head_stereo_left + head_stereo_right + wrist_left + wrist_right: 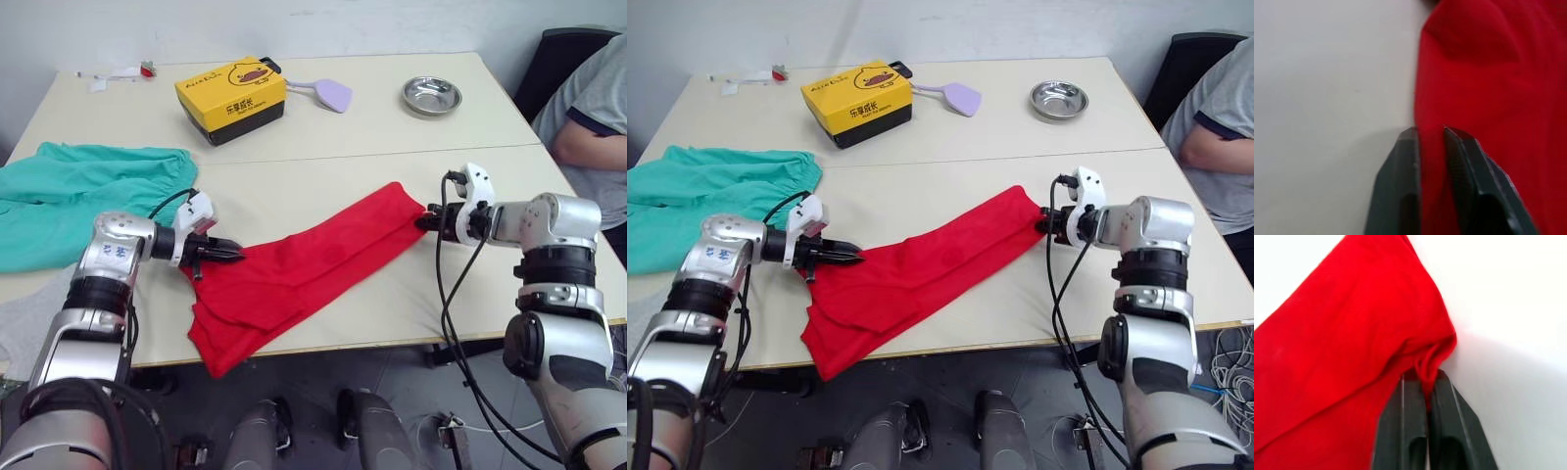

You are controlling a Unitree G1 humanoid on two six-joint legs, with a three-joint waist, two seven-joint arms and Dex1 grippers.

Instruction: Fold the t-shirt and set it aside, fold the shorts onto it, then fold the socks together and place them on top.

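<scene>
Right wrist view: my right gripper (1426, 382) is pinched tight on a bunched corner of the t-shirt (1342, 357), the cloth gathered into a small knot between the two black fingers. In the left wrist view my left gripper (1429, 134) is still closing on the shirt — a thin fold of its edge sits between the fingers, with bare table (1327, 98) just beside.

Outward from the grippers, the head camera shows the shirt lying as a long red band across the near half of the table, one end at the right gripper, the other at the left, with the lower part spreading wide toward the near table edge. The shorts (78, 196) lie flat at the far left, apart from the shirt. A light grey cloth at the near left edge may be the socks; I cannot confirm it. A yellow box (231, 98), a purple spatula (328, 94) and a metal bowl (431, 95) stand well behind the work. A person's arm (593, 147) rests at the far right.

Assessment: the shirt is light, limp and non-slip — it will sag and crease wherever unsupported. Corners and hems are the sound holds; only the corner is presently taken so.
</scene>
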